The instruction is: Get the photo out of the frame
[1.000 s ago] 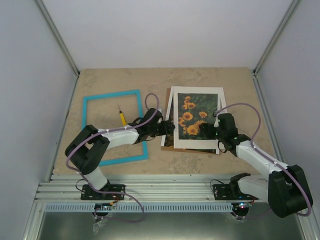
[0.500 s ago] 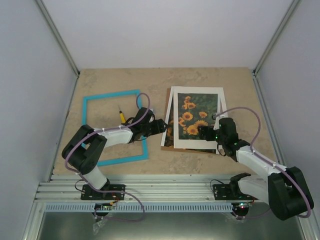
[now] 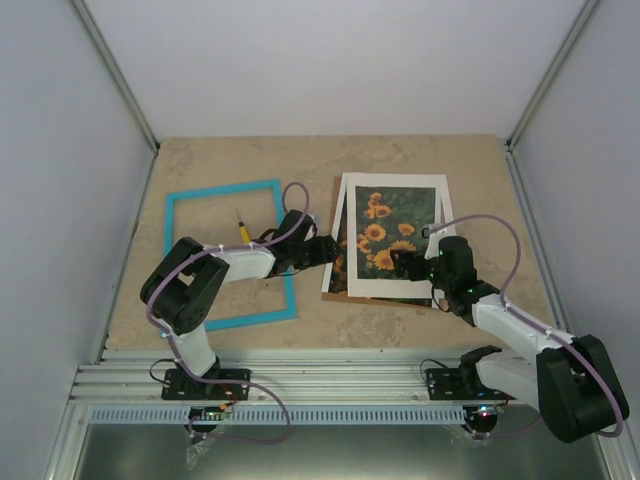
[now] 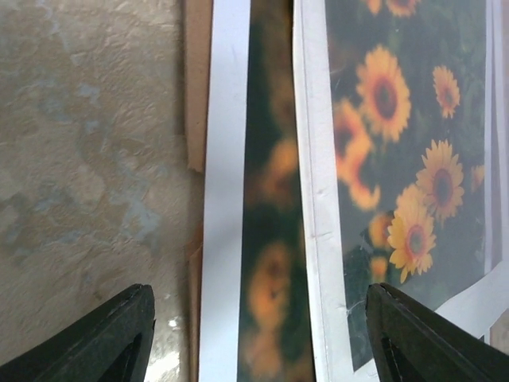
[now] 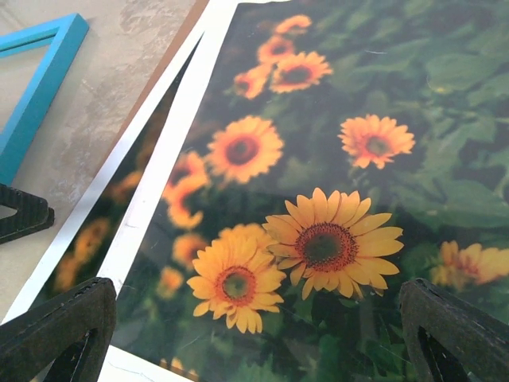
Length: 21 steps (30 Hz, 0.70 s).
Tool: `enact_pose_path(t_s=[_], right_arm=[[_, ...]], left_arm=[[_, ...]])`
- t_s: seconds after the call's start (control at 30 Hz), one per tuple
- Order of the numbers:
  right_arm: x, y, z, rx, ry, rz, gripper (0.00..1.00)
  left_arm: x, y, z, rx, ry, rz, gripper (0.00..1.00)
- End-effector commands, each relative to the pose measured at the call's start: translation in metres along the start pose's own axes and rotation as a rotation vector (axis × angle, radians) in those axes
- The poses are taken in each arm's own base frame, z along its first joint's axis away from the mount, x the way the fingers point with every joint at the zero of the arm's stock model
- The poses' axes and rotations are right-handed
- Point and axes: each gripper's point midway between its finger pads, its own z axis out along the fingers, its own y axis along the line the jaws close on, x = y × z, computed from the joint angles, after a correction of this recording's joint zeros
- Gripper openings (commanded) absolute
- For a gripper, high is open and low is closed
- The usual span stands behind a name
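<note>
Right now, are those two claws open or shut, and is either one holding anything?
Left gripper: open, holding nothing.
Right gripper: open, holding nothing.

Bright, even light — wrist close-ups soft

Beige mottled stone-look table, plain pale grey back wall behind the table, grey left panel and right panel flanking the table, aluminium corner posts at table's far corners, ribbed aluminium rail along table's near edge, soft even light
</note>
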Motion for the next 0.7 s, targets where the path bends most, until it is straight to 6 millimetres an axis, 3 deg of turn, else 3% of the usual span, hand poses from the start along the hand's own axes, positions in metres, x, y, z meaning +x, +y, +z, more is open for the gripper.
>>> enact_pose_path(t_s=[0.0,0.2,0.67], right_arm=[[0.002,0.004,0.002,-0.02,-0.007,-0.018,0.98],[0.004,0.003,0.003,-0.016,0.0,-0.019,0.98],[0.006,0.005,0.006,-0.017,0.011,-0.027,0.98]], left_arm=[[-0.007,-0.012,0.003,0.045,0.004,0.023,0.74],[-0.019,-0.018,0.007,0.031,-0.005,0.065,0.74],[-0.021,-0.013,0.02,-0.006,0.021,0.078,0.73]])
